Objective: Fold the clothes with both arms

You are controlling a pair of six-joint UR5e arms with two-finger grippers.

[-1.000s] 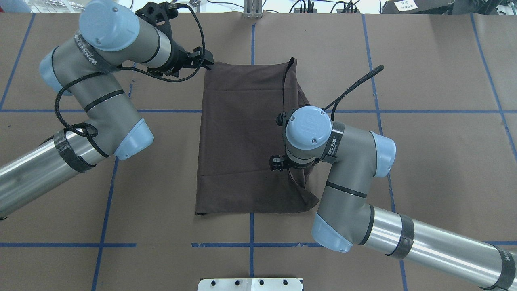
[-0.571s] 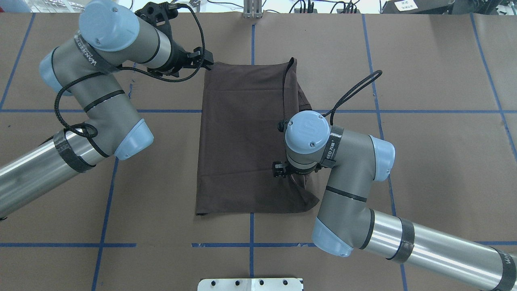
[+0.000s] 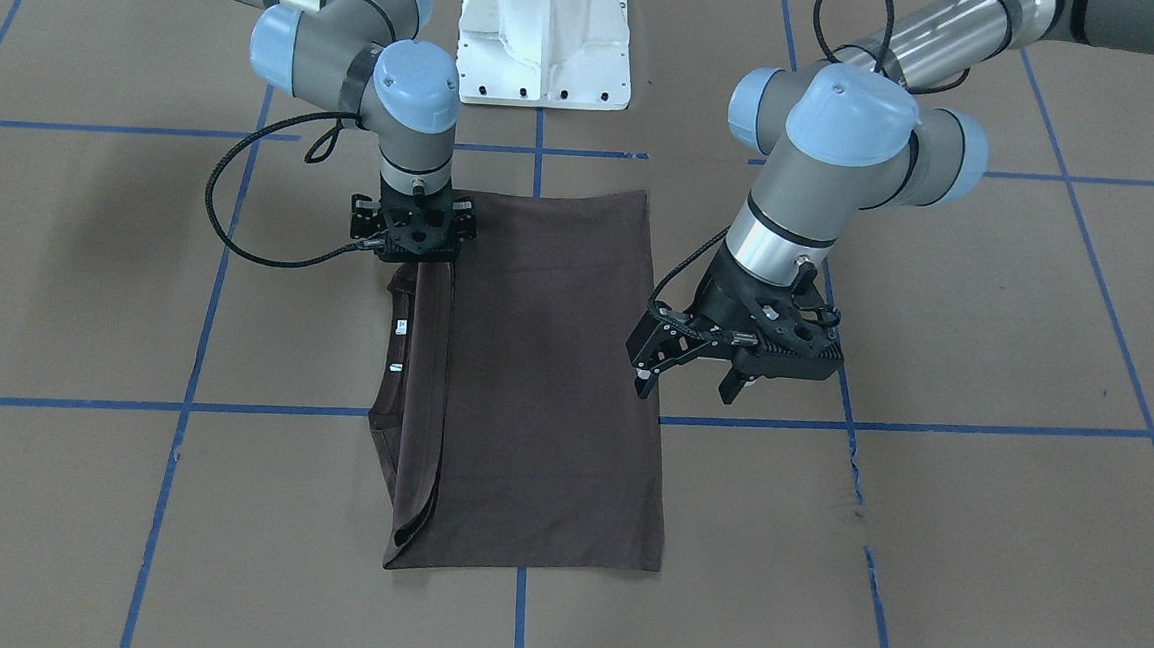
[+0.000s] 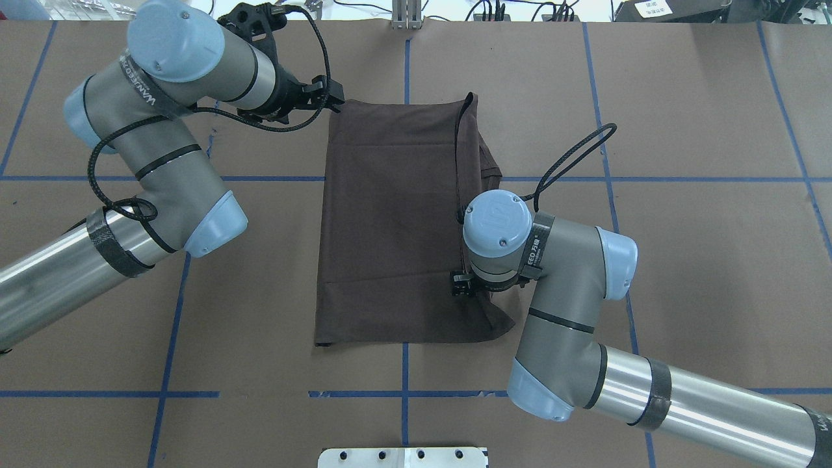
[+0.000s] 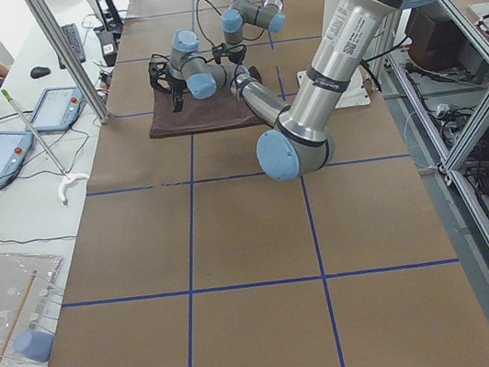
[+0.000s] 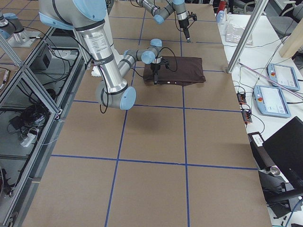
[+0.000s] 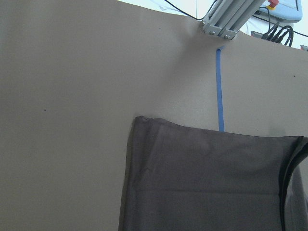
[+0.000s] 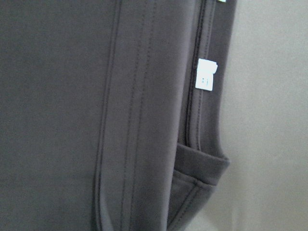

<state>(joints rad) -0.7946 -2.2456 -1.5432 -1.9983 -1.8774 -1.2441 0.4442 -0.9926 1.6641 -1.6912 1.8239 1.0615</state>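
Dark grey-brown cloth is lying flat on the brown-papered table (image 3: 925, 536). The T-shirt (image 3: 545, 362) is turned in only along the edge on the robot's right, which is still to be spread flat.

The right gripper (image 3: 412, 239) is pointing straight down onto the T-shirt's long edge on the robot's right, where the turned-in flap and a stitched hem with white labels are showing. Its fingers are wide open, so they are not pinching the flap. The left gripper (image 3: 689, 379) is hovering just off the T-shirt's opposite long edge, toward its far end, fingers spread wide and gripping nothing.

Judging by the shape, opening the turned-in edge out flat is coming next.
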